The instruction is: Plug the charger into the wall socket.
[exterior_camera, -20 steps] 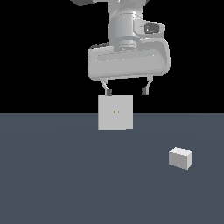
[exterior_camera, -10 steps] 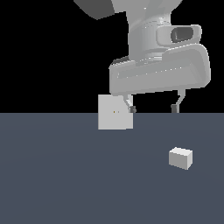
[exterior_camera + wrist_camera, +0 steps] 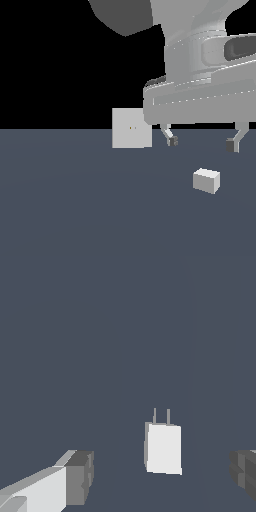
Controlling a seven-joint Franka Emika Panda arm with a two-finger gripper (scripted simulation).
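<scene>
Gripper [image 3: 202, 143] hung wide open and empty above the charger [image 3: 206, 180], which lay on the desk [image 3: 75, 200] apart from the socket [image 3: 131, 128], apparently lining up a grasp.

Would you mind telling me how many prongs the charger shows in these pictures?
2. Both thin prongs stick out side by side from one end of the charger in the wrist view. In the exterior view the charger lies on the floor and its prongs are not visible.
</scene>
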